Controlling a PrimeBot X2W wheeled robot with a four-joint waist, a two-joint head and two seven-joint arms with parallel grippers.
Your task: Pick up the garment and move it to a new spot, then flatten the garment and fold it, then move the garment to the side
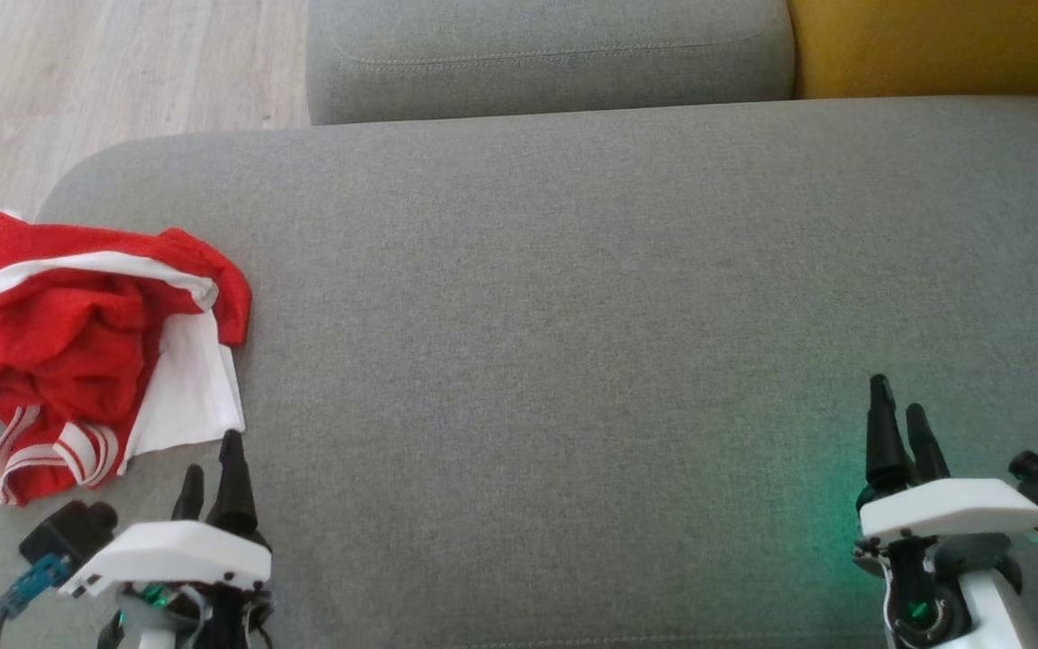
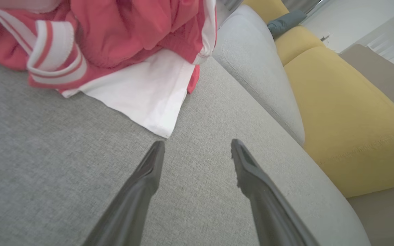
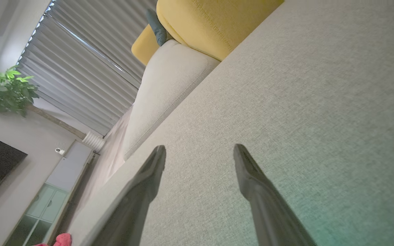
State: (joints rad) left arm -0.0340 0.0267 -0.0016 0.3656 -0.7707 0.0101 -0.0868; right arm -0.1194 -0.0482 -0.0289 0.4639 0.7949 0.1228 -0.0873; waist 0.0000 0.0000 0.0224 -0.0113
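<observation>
A crumpled red and white garment (image 1: 91, 347) lies at the left end of the grey cushion (image 1: 573, 315), partly over its edge. My left gripper (image 1: 211, 461) stands open just below the garment's white lower corner, nothing between its fingers. The left wrist view shows the garment (image 2: 115, 51) ahead of the open left gripper (image 2: 197, 145), the white corner a short way off the fingertips. At the lower right, far from the garment, my right gripper (image 1: 899, 406) is open over bare cushion. In the right wrist view the right gripper (image 3: 199, 150) is empty, with a bit of red garment (image 3: 62, 240) at the bottom edge.
A second grey cushion (image 1: 546, 54) and a yellow cushion (image 1: 933, 45) lie behind the work cushion. Wooden floor (image 1: 77, 81) shows at the upper left. In the right wrist view there are blinds (image 3: 91, 65), a plant (image 3: 7, 90) and a cabinet (image 3: 51, 191) farther off.
</observation>
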